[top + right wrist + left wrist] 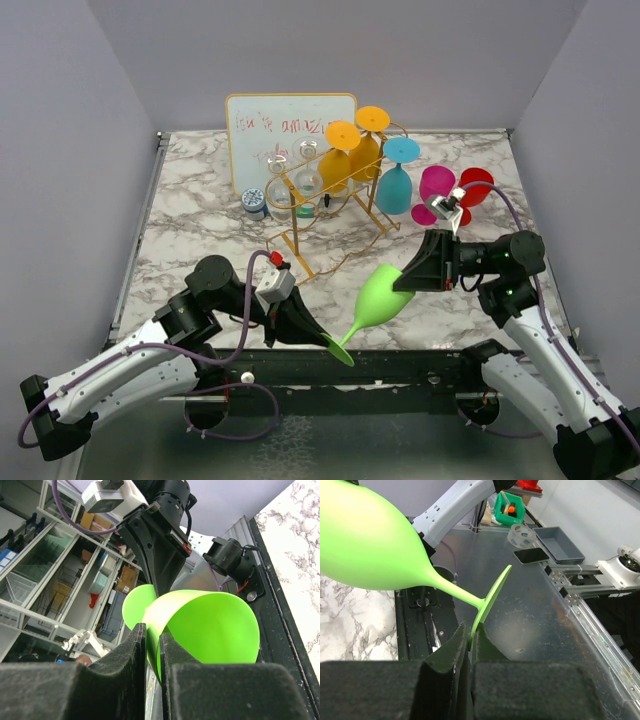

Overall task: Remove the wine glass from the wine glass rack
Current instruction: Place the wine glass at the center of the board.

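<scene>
A lime-green wine glass [378,297] hangs tilted in the air between my two arms, off the rack. My left gripper [318,335] is shut on the edge of its round foot [492,597]. My right gripper [410,277] is shut on the rim of its bowl [210,627], one finger inside and one outside. The gold wire wine glass rack [330,205] stands at the back centre of the marble table [200,230]. It holds two orange glasses [350,150], a teal glass and clear glasses [300,170] upside down.
A small whiteboard [285,125] with red writing leans behind the rack. A teal glass [397,180] hangs upside down from the rack's right end, with a magenta glass [437,192] and a red glass [472,190] further right. A small jar [254,203] sits left of the rack.
</scene>
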Tool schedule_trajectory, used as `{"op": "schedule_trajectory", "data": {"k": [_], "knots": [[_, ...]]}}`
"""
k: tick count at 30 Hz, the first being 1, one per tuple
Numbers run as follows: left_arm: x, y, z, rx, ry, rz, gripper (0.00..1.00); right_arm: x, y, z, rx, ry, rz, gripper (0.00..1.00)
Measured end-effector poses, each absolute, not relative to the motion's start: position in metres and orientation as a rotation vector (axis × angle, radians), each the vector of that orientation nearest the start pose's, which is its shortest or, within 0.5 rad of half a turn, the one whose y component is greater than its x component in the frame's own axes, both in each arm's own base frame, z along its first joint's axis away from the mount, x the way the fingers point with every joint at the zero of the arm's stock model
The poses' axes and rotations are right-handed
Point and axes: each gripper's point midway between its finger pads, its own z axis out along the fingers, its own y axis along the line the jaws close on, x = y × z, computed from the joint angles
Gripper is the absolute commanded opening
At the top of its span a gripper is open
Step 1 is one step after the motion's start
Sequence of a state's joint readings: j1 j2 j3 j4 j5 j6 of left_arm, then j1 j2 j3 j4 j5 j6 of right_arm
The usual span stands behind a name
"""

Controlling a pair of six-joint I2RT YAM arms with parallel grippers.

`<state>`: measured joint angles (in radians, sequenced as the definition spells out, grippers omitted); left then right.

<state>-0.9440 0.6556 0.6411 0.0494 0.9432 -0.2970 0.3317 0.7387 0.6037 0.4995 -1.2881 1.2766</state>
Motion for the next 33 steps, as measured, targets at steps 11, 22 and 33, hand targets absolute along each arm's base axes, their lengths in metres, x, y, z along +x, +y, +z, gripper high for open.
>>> {"op": "schedule_trajectory", "data": {"k": [11,22,33], "knots": [[0.015,-0.270,0.291,1.293,1.319,-1.623,0.04,0.094,0.222,0.329,-0.633,1.778,1.963,0.00],[0.041,-0.269,0.268,1.148,1.572,-1.489,0.47,0.098,0.222,0.320,-0.626,1.796,1.916,0.01],[0.064,-0.264,0.260,1.036,1.644,-1.348,0.87,0.113,0.224,0.300,-0.551,1.909,1.838,0.00]]}}
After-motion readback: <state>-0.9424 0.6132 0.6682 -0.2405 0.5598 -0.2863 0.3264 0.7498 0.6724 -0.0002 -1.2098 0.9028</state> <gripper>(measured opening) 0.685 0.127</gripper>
